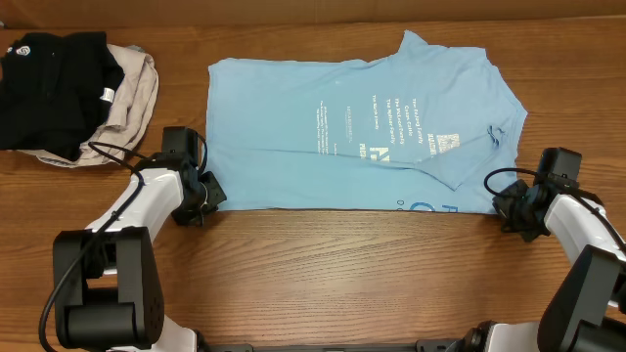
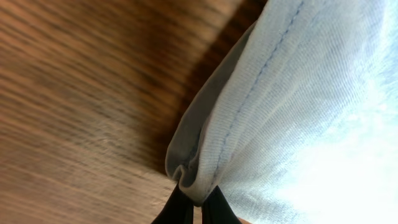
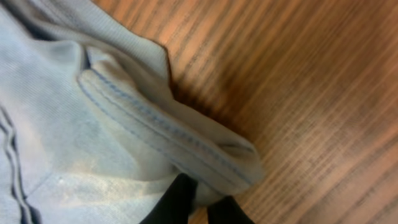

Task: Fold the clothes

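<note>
The clothes (image 1: 342,127), a sky-blue T-shirt with white lettering, lie spread flat across the middle of the wooden table (image 1: 342,274), with the right side partly folded over. My left gripper (image 1: 207,193) is at the shirt's near left corner. In the left wrist view it (image 2: 196,202) is shut on a bunched bit of stitched hem (image 2: 205,155). My right gripper (image 1: 509,207) is at the near right corner. In the right wrist view it (image 3: 202,199) is closed on a folded hem edge (image 3: 180,146), with cloth between the black fingers.
A black garment (image 1: 44,83) with a small white logo lies on a beige garment (image 1: 132,93) at the back left corner, just beyond my left arm. Bare wood runs along the front edge between the two arms.
</note>
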Robot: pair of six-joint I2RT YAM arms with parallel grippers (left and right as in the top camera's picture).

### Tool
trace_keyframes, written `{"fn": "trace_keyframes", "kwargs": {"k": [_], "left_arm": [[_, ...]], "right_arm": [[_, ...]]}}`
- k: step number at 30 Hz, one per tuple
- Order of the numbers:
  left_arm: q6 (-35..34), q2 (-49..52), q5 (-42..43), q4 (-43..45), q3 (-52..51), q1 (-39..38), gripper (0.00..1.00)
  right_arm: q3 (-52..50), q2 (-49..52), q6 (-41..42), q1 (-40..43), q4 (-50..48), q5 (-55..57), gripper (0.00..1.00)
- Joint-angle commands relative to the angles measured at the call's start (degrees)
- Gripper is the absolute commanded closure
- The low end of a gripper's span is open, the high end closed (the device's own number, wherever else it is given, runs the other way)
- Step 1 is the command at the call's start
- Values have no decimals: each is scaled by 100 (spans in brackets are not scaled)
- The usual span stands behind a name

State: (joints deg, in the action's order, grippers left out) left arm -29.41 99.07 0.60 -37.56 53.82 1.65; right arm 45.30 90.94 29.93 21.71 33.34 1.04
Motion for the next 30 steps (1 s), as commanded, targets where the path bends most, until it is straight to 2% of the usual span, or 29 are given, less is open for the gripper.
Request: {"fn": "trace_keyframes", "kwargs": {"k": [1,4,16,30], "left_arm": [[243,216,-752,-326,229,131,96],[243,216,-1141,-852,568,205,96],[800,216,-1156,-2857,1655,260,96],[1034,219,-1152,-3453,1687,256,94]], "right_arm": [[0,7,28,68,146,238,94],[122,7,33,212,444,227,96],[1311,4,-7,767,2970,-133,96],[1327,4,-184,767,3926,-116,96]]}}
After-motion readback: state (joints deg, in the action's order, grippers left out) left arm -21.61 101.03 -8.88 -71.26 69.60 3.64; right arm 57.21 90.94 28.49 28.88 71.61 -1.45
